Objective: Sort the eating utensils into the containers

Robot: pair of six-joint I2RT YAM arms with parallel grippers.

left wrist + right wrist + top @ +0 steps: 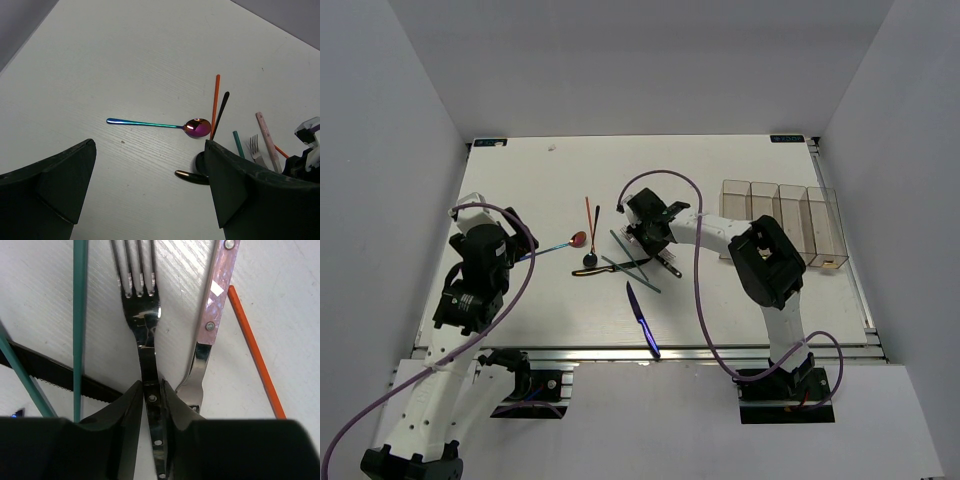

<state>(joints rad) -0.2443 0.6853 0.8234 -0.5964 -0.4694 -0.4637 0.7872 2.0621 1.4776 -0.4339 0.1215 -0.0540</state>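
My right gripper (152, 396) is shut on the handle of a silver fork (141, 315) lying flat on the table. Beside that fork lie a pink-handled piece (218, 285), a red chopstick (255, 357), teal chopsticks (78, 315) and a dark serrated knife (55, 375). My left gripper (150, 150) is open over bare table, with nothing between its fingers. Ahead of it lie a red-bowled spoon (196, 127), another red chopstick (216, 100) and a black spoon (223, 106). A blue knife (642, 320) lies toward the front. The containers (780, 212) stand at the right, away from both grippers.
Purple cables (698, 270) loop over both arms and above the table. The table's front rail (650, 352) runs just beyond the blue knife. Grey walls close the back and both sides.
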